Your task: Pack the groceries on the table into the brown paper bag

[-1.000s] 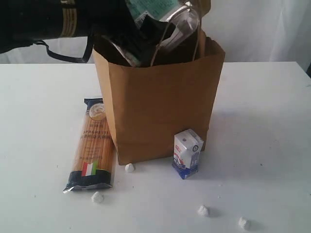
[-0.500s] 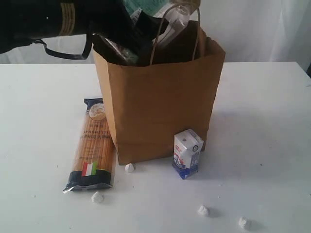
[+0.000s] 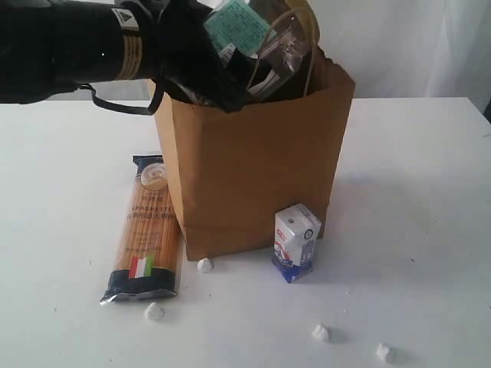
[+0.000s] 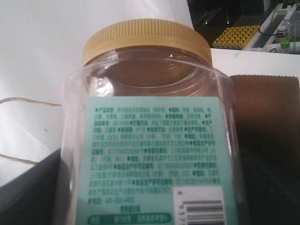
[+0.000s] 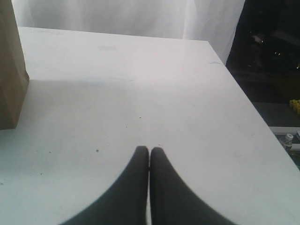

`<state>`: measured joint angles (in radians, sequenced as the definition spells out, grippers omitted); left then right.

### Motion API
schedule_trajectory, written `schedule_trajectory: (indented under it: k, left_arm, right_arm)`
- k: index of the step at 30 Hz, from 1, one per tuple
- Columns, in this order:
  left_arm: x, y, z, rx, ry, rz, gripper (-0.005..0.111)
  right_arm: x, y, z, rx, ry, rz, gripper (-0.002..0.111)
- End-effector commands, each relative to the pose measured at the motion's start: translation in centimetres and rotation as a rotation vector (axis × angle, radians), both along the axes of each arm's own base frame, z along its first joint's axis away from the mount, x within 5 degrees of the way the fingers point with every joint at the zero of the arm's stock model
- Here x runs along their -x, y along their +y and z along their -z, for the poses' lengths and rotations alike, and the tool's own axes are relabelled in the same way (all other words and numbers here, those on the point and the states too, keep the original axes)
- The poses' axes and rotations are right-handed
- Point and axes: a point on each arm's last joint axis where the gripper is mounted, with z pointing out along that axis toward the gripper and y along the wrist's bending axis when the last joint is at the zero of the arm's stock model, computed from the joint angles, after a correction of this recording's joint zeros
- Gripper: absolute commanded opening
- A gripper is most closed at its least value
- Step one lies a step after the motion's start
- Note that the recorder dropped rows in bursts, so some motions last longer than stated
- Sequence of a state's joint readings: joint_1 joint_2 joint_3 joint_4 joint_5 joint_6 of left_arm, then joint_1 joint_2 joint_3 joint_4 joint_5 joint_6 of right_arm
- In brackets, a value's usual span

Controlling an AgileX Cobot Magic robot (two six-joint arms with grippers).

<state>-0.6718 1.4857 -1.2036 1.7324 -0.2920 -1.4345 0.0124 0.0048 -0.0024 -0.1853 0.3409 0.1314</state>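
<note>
The left fingers [image 4: 28, 197] grasp the yellow-lidded clear jar [image 3: 257, 38], tilted at the mouth of the brown paper bag [image 3: 253, 169], top centre, seemingly due for lowering and release, while the right fingers [image 5: 136, 187] hang clenched, empty, over the surface [image 5: 140, 93].

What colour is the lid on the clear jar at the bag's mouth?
Mustard yellow. The jar lid shows best in the left wrist view.
</note>
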Motion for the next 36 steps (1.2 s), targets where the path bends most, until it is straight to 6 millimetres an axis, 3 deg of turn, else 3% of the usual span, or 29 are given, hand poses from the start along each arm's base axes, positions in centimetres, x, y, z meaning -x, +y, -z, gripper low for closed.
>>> schedule_trajectory:
  k: [1,12,20,31,36]
  left_arm:
    - [-0.04,0.50,-0.56,0.000,-0.023,-0.035,0.054]
    - [0.01,0.44,-0.55,0.001,-0.022,-0.027,0.055]
    - [0.01,0.44,-0.55,0.004,-0.019,-0.028,0.080]
    - [0.18,0.27,-0.53,0.010,-0.010,-0.003,0.085]
    - [0.40,0.00,-0.45,0.013,0.000,0.035,0.100]
  right_arm:
    - [0.01,0.04,0.01,0.000,-0.008,-0.007,0.000]
    - [0.01,0.04,0.01,-0.019,-0.009,-0.003,0.000]
    - [0.01,0.04,0.01,-0.019,-0.009,-0.003,0.000]
    - [0.01,0.04,0.01,-0.019,-0.009,-0.003,0.000]
    - [0.01,0.04,0.01,-0.019,-0.009,-0.003,0.000]
